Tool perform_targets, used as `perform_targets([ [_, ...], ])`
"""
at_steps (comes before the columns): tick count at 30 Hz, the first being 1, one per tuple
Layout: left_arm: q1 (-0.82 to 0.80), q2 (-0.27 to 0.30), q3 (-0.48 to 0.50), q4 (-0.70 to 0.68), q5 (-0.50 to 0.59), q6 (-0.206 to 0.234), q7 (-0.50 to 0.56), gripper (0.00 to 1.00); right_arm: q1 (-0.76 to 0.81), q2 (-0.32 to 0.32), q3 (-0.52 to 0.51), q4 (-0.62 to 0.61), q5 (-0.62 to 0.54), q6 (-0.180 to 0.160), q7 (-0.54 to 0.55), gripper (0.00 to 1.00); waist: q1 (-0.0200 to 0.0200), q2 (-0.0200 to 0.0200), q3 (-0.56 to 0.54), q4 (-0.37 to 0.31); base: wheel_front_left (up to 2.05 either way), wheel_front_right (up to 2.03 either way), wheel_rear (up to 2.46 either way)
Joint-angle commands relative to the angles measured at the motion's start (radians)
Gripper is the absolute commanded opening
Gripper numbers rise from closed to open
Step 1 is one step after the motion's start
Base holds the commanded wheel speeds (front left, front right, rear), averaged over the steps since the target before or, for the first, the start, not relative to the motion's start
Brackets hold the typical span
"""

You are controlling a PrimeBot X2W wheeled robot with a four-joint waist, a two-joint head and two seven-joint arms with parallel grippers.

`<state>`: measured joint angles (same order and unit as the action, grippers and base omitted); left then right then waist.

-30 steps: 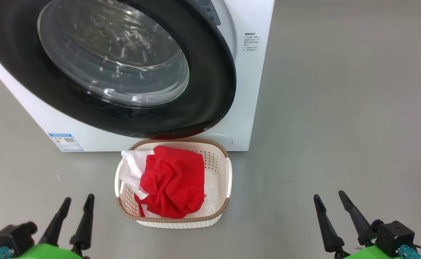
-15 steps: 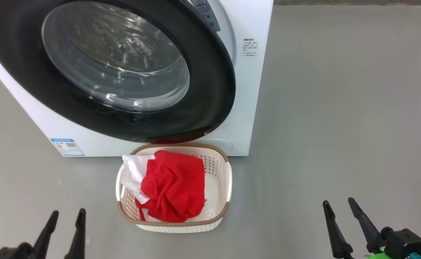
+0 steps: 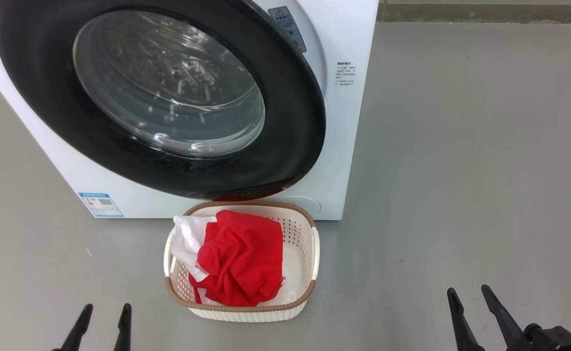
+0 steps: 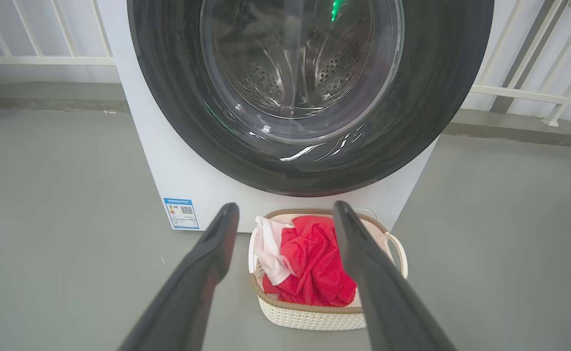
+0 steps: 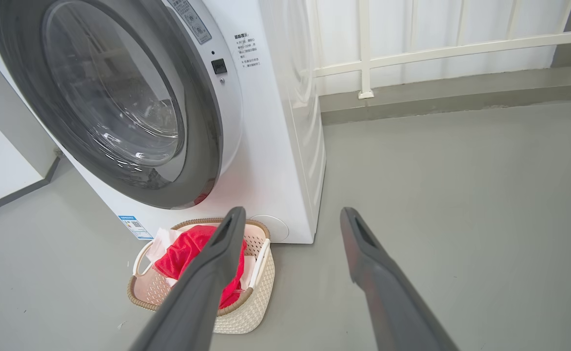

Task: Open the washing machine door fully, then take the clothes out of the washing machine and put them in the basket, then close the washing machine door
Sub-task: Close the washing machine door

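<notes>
Red clothes [image 3: 240, 261] sit heaped in the basket [image 3: 246, 314], with the white part at the heap's upper left. Head view: basket at lower centre on the grey floor [image 3: 461, 170], its far rim just below the washing machine door [image 3: 297, 141]. Door stands out from the front of the washing machine [image 3: 351, 146] and is partly open. Blue label [image 3: 101, 204] is at the base, left of the basket. Left gripper [image 3: 107, 309] at bottom left, fingers spread with nothing between them, well apart from the basket and to its left. Right gripper [image 3: 468, 291] at bottom right, also released and empty, farther from the basket, on its right. Left wrist view: both fingers rise from the bottom edge with a wide gap. Basket and clothes show in that gap beyond the tips, no contact; the right finger overlaps the basket's right side in the frame. Door takes the top centre, perforated steel drum [image 4: 314, 68] visible through it. Right wrist view: fingers parted, empty. Basket with clothes at lower left, partly hidden behind the left finger, not touching it. Washing machine at upper left with the door ajar, white railing [image 5: 412, 53] at upper right.
</notes>
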<state>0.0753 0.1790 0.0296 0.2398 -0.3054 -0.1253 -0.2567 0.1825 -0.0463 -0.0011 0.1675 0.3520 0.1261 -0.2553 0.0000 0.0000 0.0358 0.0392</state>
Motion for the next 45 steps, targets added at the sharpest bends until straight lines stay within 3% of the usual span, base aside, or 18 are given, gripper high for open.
perform_targets([
  [1, -0.018, 0.012, 0.042, -0.029, 0.016, -0.005, -0.005, 1.0, -0.017, -0.012, 0.017, -0.024, -0.004, 0.005, -0.006, 1.0, 0.0, 0.0, 0.0, 0.001, 0.0, 0.0, 0.0],
  [12, -0.034, 0.008, 0.043, -0.035, 0.029, -0.005, -0.005, 1.0, -0.035, -0.01, 0.02, -0.034, -0.003, 0.005, -0.006, 1.0, 0.0, 0.0, 0.009, 0.018, 0.0, 0.0, 0.0],
  [13, -0.035, 0.006, 0.04, -0.035, 0.029, -0.005, -0.005, 1.0, -0.039, -0.009, 0.023, -0.037, 0.001, 0.005, -0.006, 0.86, 0.0, 0.0, 0.01, 0.022, 0.0, 0.0, 0.0],
  [15, -0.037, -0.002, 0.034, -0.037, 0.028, -0.005, -0.005, 1.0, -0.051, -0.009, 0.028, -0.042, 0.008, 0.005, -0.006, 0.0, 0.0, 0.0, 0.013, 0.033, 0.0, 0.0, 0.0],
  [29, -0.096, -0.058, -0.016, -0.039, 0.017, -0.005, -0.005, 1.0, -0.364, -0.004, 0.127, 0.021, 0.037, 0.005, -0.006, 0.0, 0.0, 0.0, 0.077, 0.141, 0.0, 0.0, 0.0],
  [45, -0.247, -0.108, -0.111, -0.039, -0.033, -0.005, -0.005, 1.0, -0.725, -0.004, 0.095, 0.168, -0.033, 0.005, -0.006, 0.0, 0.0, 0.0, 0.247, 0.289, 0.0, 0.0, 0.0],
])
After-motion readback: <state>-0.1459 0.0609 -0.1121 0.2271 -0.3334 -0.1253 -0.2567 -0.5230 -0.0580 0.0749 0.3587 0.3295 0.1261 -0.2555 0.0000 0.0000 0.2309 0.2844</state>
